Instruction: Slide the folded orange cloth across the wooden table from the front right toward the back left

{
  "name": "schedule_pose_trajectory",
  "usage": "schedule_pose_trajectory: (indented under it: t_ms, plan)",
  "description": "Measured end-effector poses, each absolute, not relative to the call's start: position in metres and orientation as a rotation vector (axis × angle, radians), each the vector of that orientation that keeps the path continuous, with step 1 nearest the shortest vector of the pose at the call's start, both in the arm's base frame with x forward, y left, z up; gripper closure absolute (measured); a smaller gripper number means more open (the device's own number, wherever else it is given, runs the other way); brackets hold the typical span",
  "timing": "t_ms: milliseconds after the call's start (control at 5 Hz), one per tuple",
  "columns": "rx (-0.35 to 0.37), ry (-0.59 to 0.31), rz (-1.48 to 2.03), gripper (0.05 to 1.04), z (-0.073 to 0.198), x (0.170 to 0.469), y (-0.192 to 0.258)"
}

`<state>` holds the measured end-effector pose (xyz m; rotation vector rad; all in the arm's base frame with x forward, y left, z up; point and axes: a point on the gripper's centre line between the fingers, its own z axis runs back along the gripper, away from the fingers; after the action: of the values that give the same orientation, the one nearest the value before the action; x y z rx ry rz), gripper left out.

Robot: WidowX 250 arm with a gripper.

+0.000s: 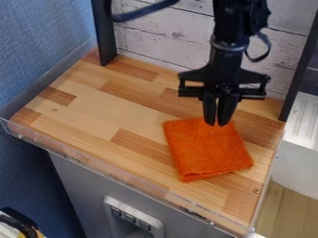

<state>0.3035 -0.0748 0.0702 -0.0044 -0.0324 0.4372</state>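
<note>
Folded orange cloth (208,151) is laid on the desk (87,114), nearer the right edge than the left. Above the cloth's far side, the gripper (216,124) is held pointing down, almost fully closed. White boards (162,35) are set behind the far edge.

On your counter (93,104), the cloth (208,151) lies toward 4 o'clock from the centre. The gripper (216,123) hangs over the cloth's 12 o'clock edge. Behind, you have a panel (155,39) between posts at 11 (104,37) and 2 o'clock; a rim (118,177) runs along 7 o'clock.
</note>
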Motion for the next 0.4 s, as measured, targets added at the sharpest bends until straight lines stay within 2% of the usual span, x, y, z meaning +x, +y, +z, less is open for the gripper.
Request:
schedule_pose_trajectory:
  t_ms: [200,400]
  plan:
    - [0.003,-0.022,0.461,1.018,0.052,0.307,-0.075]
    - [0.018,-0.009,0.479,1.024,0.034,0.306,-0.074]
